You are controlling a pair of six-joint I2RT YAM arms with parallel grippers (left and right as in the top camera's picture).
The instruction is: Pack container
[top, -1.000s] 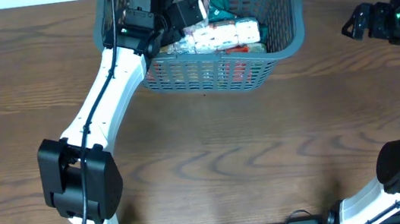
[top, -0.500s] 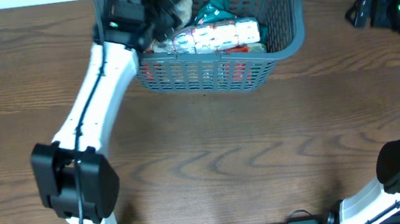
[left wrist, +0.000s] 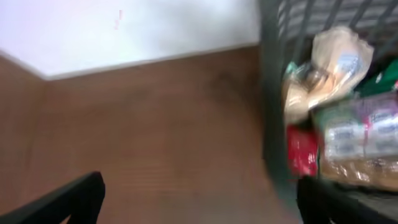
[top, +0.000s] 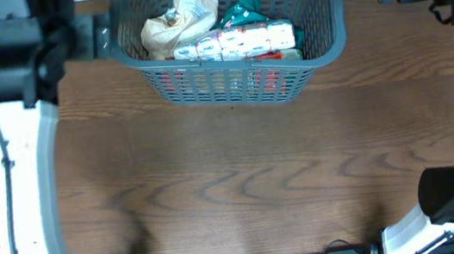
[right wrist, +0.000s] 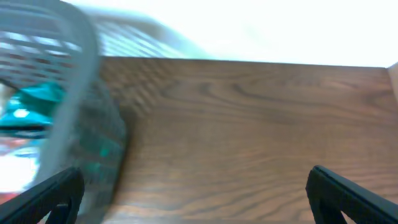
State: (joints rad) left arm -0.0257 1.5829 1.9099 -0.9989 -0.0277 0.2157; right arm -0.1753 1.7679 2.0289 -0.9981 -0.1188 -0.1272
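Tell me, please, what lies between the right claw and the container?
Only bare wooden table lies between the right claw and the container; the right wrist view shows that stretch, and the overhead view agrees.

The top edge of the overhead view cuts off the far side of the basket (top: pixel 231 92). Both wrist views are smeared with blur, so the print on the packets (left wrist: pixel 357 137) cannot be read. A red packet (top: pixel 266 80) lies mostly under the others. The left fingers (left wrist: pixel 65 200) and right fingers (right wrist: pixel 46 194) are cropped to dark tips at the bottom corners.
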